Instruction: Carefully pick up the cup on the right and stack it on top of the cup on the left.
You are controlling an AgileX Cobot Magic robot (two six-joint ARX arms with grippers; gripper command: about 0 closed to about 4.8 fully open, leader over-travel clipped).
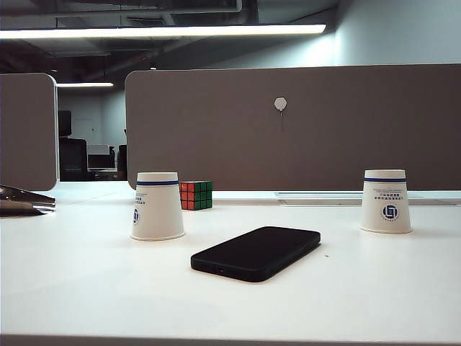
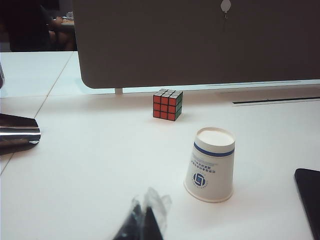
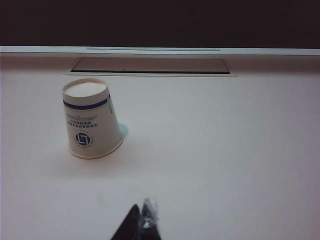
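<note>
Two white paper cups with a blue band stand upside down on the white table. The cup on the right [image 1: 387, 201] also shows in the right wrist view as the cup [image 3: 91, 119]. The cup on the left [image 1: 157, 206] shows in the left wrist view as the cup [image 2: 211, 163]. Neither arm shows in the exterior view. My left gripper [image 2: 144, 216] is shut and empty, well short of its cup. My right gripper [image 3: 141, 214] is shut and empty too, some way back from the right cup.
A black phone [image 1: 257, 252] lies flat between the cups, nearer the front. A Rubik's cube [image 1: 196, 194] sits behind the left cup. A shiny metal object [image 1: 25, 201] lies at the far left. A grey partition [image 1: 288, 122] closes off the back of the table.
</note>
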